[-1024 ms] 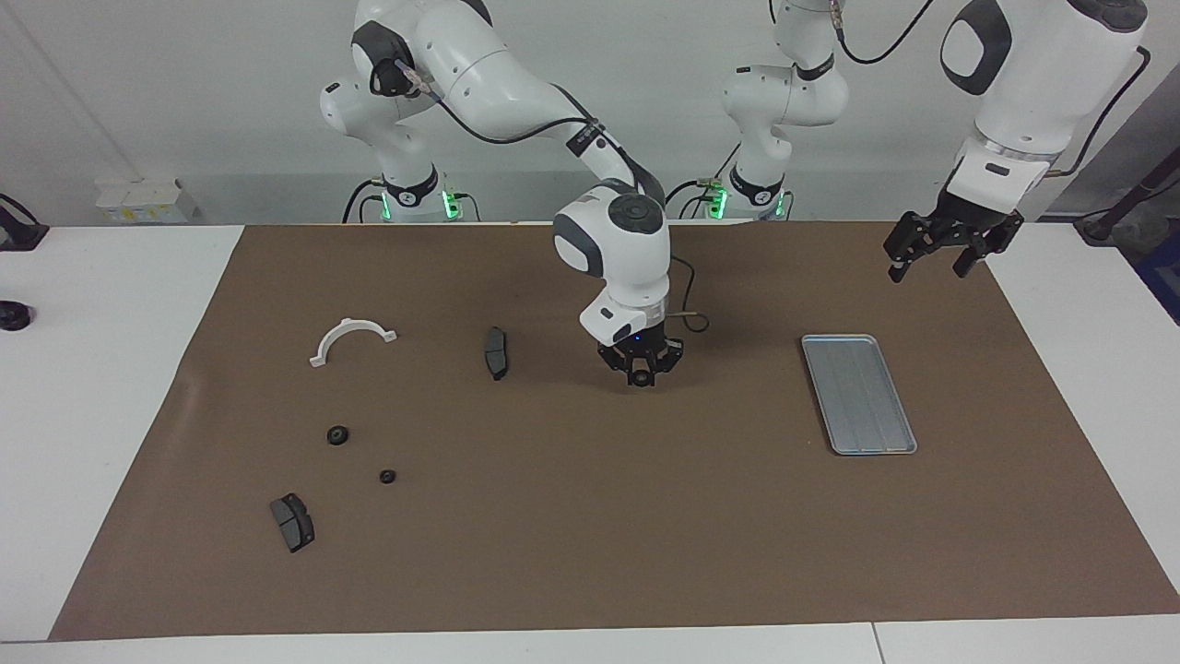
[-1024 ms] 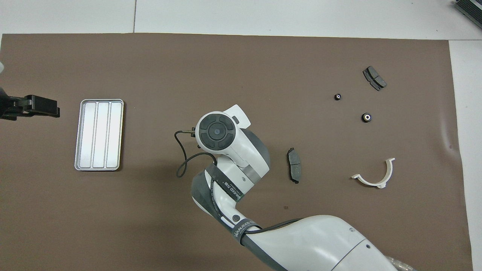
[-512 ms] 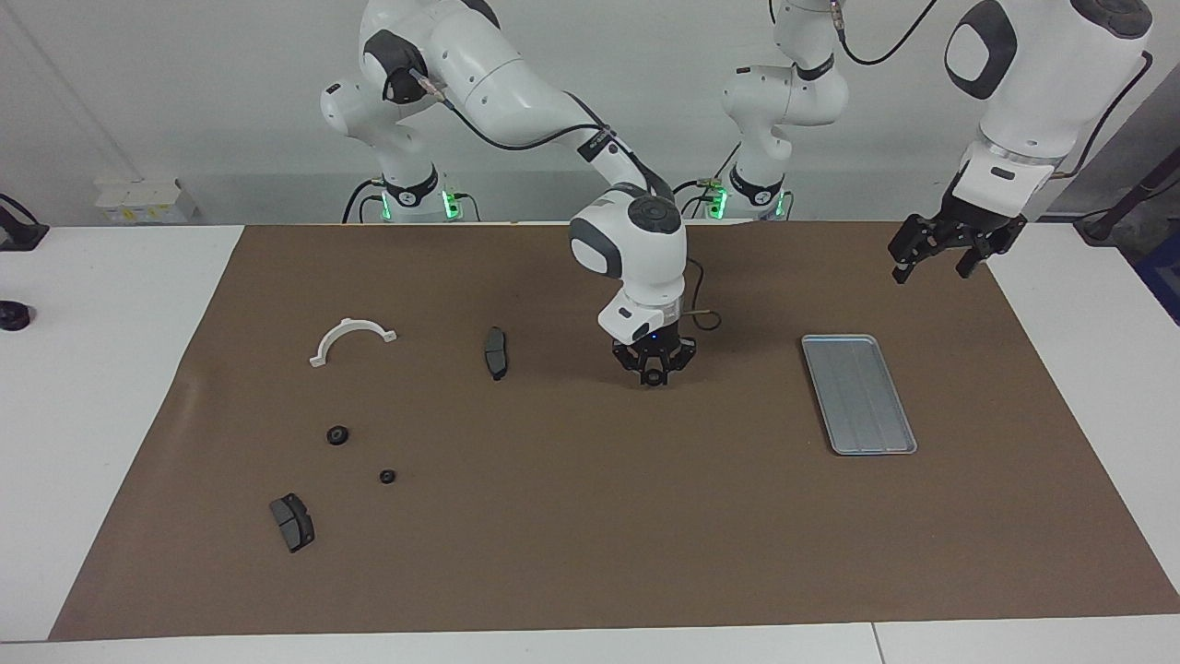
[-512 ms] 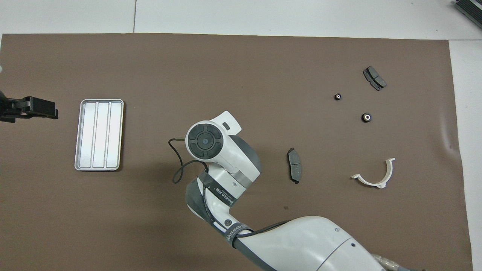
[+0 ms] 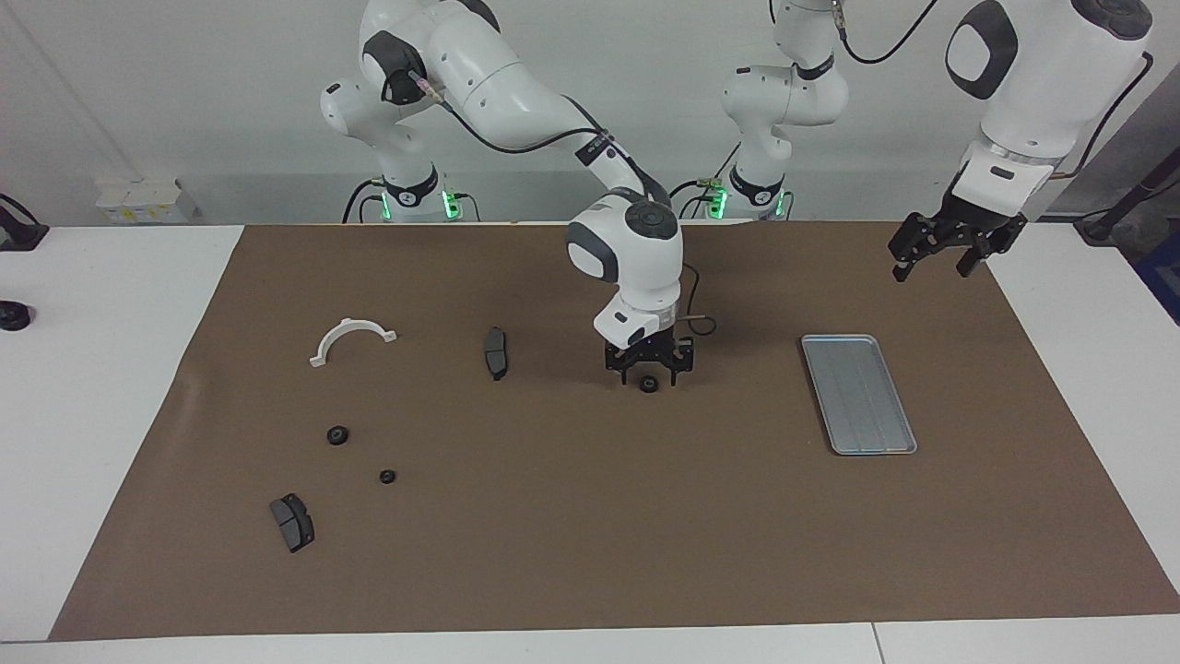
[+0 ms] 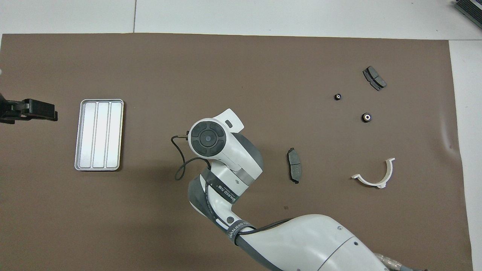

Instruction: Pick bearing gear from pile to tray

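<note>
Hovering low over the middle of the brown mat point(image 5: 590, 553), the right gripper point(image 5: 649, 367) has its fingers spread wide, and a small black gear point(image 5: 649, 384) sits on the mat between the tips, gripped by neither finger. In the overhead view the arm's wrist hides this gear. The gear is round and dark, lying well apart from the tray point(image 5: 858, 394), between it and a brake pad point(image 5: 496, 352).

The left gripper point(image 5: 931, 260) waits in the air over the mat at the left arm's end, its fingers apart and holding nothing.

The tray is a flat silver-grey metal rectangle with rounded corners, a raised rim and lengthwise ridges.

Toward the right arm's end lies the rest of the pile: two more gears, one larger point(image 5: 337, 435) and one smaller point(image 5: 387, 477), both black rings with pale centres in the overhead view; a second dark grey pad point(image 5: 292, 522), farthest from the robots; and a white half-ring bracket point(image 5: 351, 338) with small tabs at its ends.
</note>
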